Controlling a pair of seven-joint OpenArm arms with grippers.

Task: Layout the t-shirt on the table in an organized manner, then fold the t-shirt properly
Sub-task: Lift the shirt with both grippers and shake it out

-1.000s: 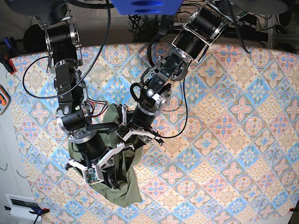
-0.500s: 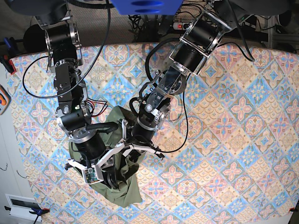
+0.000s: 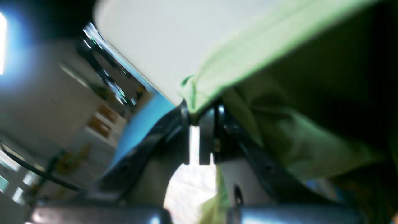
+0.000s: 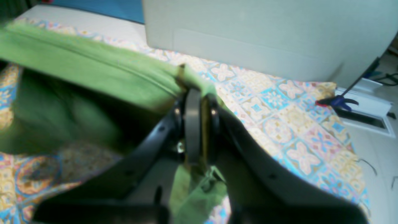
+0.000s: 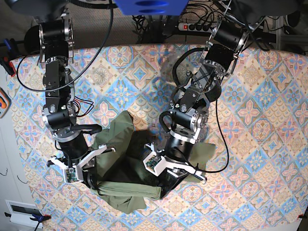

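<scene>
The olive-green t-shirt (image 5: 122,156) lies bunched on the table (image 5: 250,144) at the front left, with one edge pulled taut between my two grippers. In the base view my right gripper (image 5: 89,179) is at the left end of that edge and my left gripper (image 5: 166,185) at the right end. The left wrist view shows the left gripper (image 3: 194,109) shut on a fold of the t-shirt (image 3: 279,130). In the right wrist view the right gripper (image 4: 196,93) is shut on a hem of the t-shirt (image 4: 93,74), above the patterned table (image 4: 279,124).
An orange object (image 5: 2,103) sits at the table's left edge. A white box (image 5: 21,211) and a blue clamp (image 5: 41,217) are at the front left corner; the clamp (image 4: 337,102) also shows in the right wrist view. A power strip (image 5: 197,26) and cables lie behind the table.
The left gripper has closed on the shirt and moved up, outward and toward the front. The right arm shifted outward. The shirt's edge is now stretched out between them.
</scene>
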